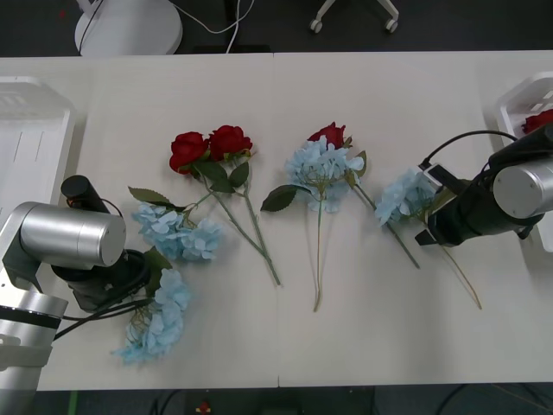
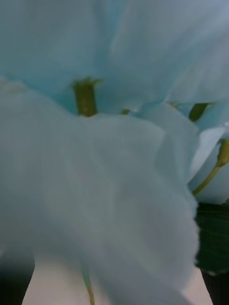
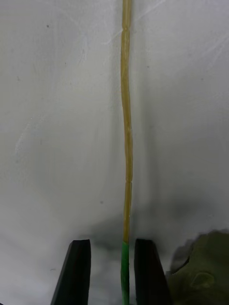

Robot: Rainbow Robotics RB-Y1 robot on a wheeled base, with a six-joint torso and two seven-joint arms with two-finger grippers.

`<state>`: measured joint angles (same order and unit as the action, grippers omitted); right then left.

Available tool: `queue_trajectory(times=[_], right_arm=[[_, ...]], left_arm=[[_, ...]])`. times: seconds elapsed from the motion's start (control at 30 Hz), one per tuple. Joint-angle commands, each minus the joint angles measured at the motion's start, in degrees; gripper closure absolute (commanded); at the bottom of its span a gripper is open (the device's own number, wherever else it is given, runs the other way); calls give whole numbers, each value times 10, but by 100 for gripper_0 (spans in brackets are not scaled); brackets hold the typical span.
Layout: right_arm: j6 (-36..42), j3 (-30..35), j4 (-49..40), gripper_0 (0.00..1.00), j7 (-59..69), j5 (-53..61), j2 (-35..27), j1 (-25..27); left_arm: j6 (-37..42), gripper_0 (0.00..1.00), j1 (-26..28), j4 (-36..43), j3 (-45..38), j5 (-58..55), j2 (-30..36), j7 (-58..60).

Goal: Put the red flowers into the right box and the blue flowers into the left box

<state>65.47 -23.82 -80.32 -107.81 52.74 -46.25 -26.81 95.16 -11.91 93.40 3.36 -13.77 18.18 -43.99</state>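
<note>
I had both arms over the white table (image 1: 371, 346), and I take the pair of red roses (image 1: 210, 147) near its middle as my landmark. My left gripper (image 3: 112, 271) was low on the table, toward my own side and to my left of that pair, beside two blue flower clusters (image 1: 177, 233) and (image 1: 155, 324). Its black fingers (image 3: 76, 271) stood a little apart, one on each side of a thin stem (image 3: 126, 143) that ran between them, yellowish along most of its length and green at the fingers. I could not tell whether the pads were touching it. A dark leaf (image 3: 202, 271) lay just beside that gripper.

My right gripper (image 1: 438, 201) was well to my right of the rose pair, at a blue cluster (image 1: 404, 195) lying there. My right wrist camera looked straight into pale blue petals (image 2: 95, 190) with short green stalks among them, so I cannot tell how those jaws stood.

Between the rose pair and that right-hand cluster lay another blue cluster (image 1: 321, 166) with a single red rose (image 1: 328, 134) touching its far edge. The left box (image 1: 30, 147) sat at the table's edge, well to my left of the pair. The right box (image 1: 523, 99) sat at the opposite edge, and a red bloom (image 1: 539, 121) showed in it.
</note>
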Motion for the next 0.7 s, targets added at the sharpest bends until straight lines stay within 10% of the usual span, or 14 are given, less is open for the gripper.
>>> queue_trajectory(times=[0.03,0.5,0.7], right_arm=[[-10,-11,0,0,18,-9,10,7],[-20,-14,12,4,23,-20,26,7],[-20,-14,12,70,24,-24,27,7]], left_arm=[[-4,100,38,-3,-5,-4,-8,-8],[99,100,2,120,-136,-148,63,15],[98,100,-46,112,-194,-203,108,79]])
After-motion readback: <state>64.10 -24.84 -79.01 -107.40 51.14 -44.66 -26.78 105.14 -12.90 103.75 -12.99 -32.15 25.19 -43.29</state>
